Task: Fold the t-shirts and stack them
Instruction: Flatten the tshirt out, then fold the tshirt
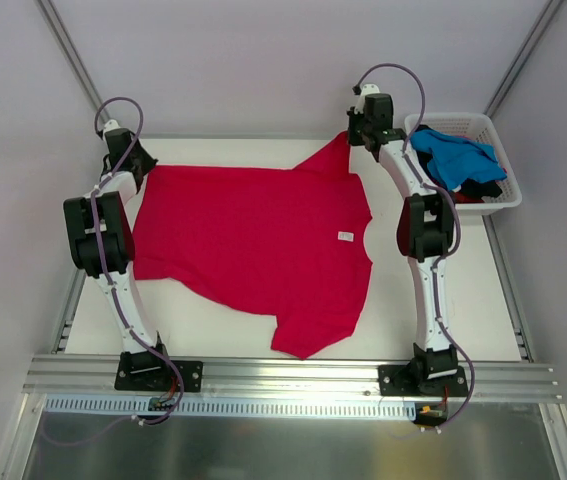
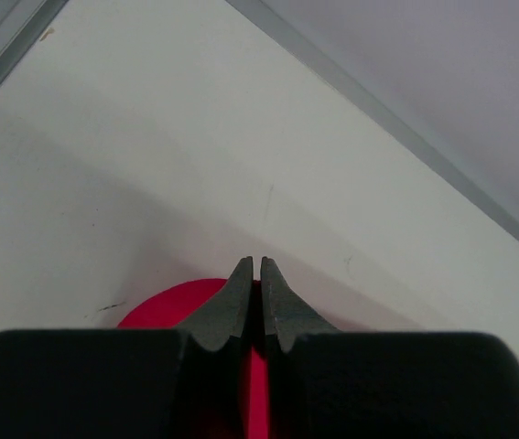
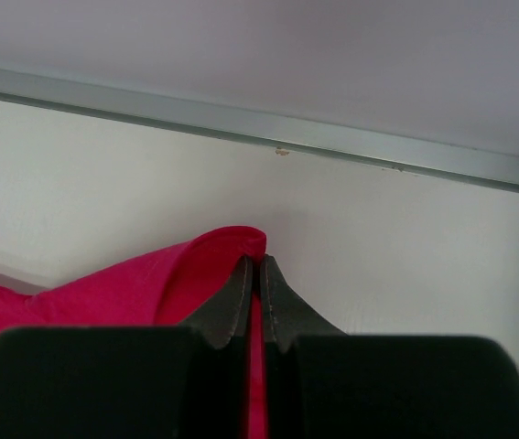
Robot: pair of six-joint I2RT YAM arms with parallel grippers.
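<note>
Top external: red shirt (image 1: 253, 240) flat, unfolded

Left gripper (image 2: 256, 267) clamped on its far hem corner, right gripper (image 3: 259, 262) on the far sleeve. No fold made, nothing stacked; blue shirt (image 1: 453, 158) and others wait in basket (image 1: 498, 125).

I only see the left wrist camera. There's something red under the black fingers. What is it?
Observer: It's a red t-shirt, spread flat on the table. The left gripper pinches its far hem corner.
Operator: What's the other arm doing?
Observer: The right gripper is shut on the same shirt's far sleeve.
Operator: Are there more shirts?
Observer: Yes, a blue t-shirt lies heaped in a white basket at the far right, beside the right arm.
</note>
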